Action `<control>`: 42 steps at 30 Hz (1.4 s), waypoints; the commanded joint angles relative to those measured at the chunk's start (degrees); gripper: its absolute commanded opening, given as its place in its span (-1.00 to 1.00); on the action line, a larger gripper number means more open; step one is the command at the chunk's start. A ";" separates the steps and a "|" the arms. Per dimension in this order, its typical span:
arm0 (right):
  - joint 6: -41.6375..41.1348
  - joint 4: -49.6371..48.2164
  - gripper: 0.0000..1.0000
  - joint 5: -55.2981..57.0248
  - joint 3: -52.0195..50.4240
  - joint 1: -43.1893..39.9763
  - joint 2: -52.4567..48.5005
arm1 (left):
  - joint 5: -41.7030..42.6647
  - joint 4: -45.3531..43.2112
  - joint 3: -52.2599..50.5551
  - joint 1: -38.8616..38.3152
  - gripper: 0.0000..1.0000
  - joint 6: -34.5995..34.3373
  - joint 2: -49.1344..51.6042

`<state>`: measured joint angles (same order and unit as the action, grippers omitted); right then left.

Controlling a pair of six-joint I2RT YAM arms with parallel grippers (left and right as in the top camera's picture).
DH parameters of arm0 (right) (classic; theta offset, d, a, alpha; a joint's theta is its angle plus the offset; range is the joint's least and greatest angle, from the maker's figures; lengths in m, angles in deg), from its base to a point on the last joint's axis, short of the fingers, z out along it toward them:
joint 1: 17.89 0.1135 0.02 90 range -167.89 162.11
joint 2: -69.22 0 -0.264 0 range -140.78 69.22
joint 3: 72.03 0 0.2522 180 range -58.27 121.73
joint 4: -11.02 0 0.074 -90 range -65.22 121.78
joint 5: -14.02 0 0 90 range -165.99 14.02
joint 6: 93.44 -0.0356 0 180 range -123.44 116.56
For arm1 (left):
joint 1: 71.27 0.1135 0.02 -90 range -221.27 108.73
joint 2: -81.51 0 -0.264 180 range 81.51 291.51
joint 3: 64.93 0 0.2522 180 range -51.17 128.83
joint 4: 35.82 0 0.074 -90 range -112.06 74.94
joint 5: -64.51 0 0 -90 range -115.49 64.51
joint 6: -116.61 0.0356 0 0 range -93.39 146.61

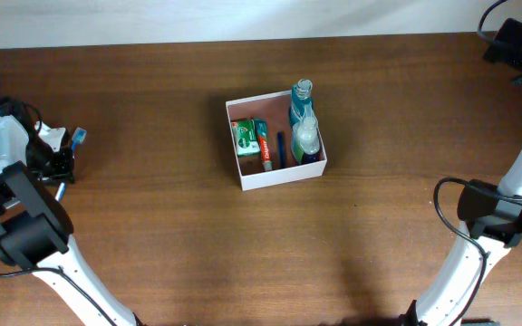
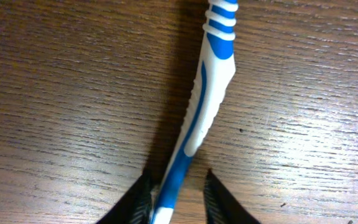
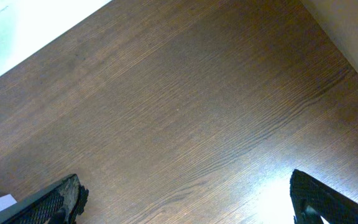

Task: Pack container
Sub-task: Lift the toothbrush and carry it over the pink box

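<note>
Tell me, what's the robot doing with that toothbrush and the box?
The left end effector straddles the handle of a blue and white toothbrush lying on the wooden table, with its jaws not yet pinching it. The white container in the middle already holds a blue bottle, a clear bottle, a green box and a toothpaste tube. The right end effector hangs open, holding nothing.
</note>
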<state>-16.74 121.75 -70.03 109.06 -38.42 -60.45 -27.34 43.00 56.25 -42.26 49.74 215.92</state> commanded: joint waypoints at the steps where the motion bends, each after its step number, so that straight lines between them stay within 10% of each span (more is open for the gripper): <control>1: -0.31 0.35 0.97 -0.13 -0.20 -0.17 -0.98 | 1.03 -0.17 -1.51 0.11 -0.63 0.74 -0.28; 6: -0.31 0.35 0.97 -0.13 -0.20 -0.17 -0.98 | 1.05 0.04 -1.16 0.11 -0.92 -0.61 -0.31; 21: -0.31 0.35 0.97 -0.13 -0.20 -0.17 -0.98 | 22.49 8.46 16.87 -6.40 -0.93 -5.25 -4.17; 42: -0.31 0.35 0.97 -0.13 -0.20 -0.17 -0.98 | 21.66 14.97 24.61 -49.29 -0.93 -16.52 -12.41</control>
<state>-16.74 121.75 -70.03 109.06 -38.42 -60.45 -0.59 58.08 80.77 -88.18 37.17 203.33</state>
